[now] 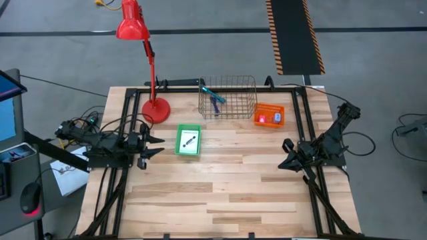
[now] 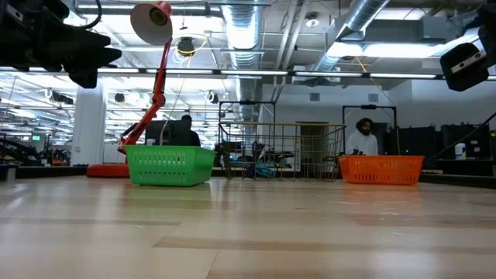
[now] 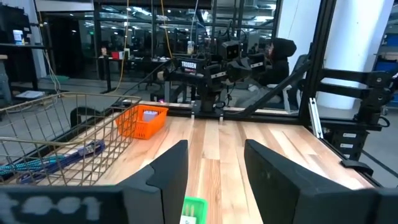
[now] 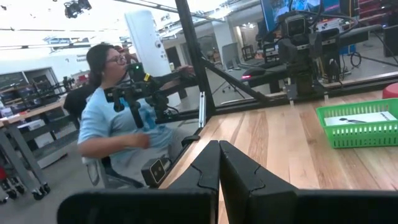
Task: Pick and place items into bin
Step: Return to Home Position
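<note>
A green bin point(image 1: 188, 141) sits on the table and holds a white card with a dark pen point(image 1: 189, 141) on it. The wire basket point(image 1: 228, 98) contains teal and blue stick-like things point(image 1: 215, 97). A small pink-red object point(image 1: 262, 119) lies in the orange bin point(image 1: 269, 116). My left gripper point(image 1: 159, 146) hovers open just left of the green bin; the bin's corner point(image 3: 194, 208) shows between its fingers point(image 3: 214, 180). My right gripper point(image 1: 281, 157) is shut point(image 4: 219, 168) over the table's right part, pointing left across the table.
A red desk lamp point(image 1: 143, 60) stands on its round base point(image 1: 155, 110) at the far left. Bare wood stretches across the near half of the table point(image 1: 220, 200). A person in a light blue shirt point(image 4: 118, 118) sits beyond the table's left side, and other people point(image 2: 364, 139) show in the room behind.
</note>
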`<state>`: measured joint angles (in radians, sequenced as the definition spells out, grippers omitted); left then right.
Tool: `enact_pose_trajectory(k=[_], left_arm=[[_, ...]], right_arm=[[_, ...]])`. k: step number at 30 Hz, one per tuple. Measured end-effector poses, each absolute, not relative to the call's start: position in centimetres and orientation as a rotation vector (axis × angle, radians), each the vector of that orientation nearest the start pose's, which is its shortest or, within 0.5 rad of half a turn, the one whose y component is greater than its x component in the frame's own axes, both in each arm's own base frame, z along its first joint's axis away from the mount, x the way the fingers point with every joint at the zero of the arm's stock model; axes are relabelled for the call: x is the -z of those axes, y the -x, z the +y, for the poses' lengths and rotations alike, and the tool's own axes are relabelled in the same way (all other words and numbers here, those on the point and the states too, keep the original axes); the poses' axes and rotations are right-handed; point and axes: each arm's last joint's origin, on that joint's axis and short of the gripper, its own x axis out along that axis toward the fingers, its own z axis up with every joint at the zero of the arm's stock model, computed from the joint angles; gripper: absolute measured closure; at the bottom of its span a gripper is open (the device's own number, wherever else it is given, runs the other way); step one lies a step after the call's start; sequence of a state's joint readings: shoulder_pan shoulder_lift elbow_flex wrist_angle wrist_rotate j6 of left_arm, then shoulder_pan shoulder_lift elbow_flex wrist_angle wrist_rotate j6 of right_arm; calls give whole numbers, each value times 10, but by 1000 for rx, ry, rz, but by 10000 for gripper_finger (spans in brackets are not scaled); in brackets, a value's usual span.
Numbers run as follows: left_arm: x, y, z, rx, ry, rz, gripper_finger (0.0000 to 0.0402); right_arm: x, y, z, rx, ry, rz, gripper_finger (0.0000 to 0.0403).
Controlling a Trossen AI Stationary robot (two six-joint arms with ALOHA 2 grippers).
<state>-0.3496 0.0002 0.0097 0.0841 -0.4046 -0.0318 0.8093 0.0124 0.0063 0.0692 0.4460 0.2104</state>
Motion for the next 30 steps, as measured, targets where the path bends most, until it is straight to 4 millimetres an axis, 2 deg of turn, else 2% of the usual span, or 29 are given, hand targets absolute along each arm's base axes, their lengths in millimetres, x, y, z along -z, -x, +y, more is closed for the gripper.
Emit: enact_pose_trajectory(k=[30], left_arm=[[-173,-93,-22,-52,70,-80,255]], right_arm=[[-171,-75,60,-368,-245,-13,403]])
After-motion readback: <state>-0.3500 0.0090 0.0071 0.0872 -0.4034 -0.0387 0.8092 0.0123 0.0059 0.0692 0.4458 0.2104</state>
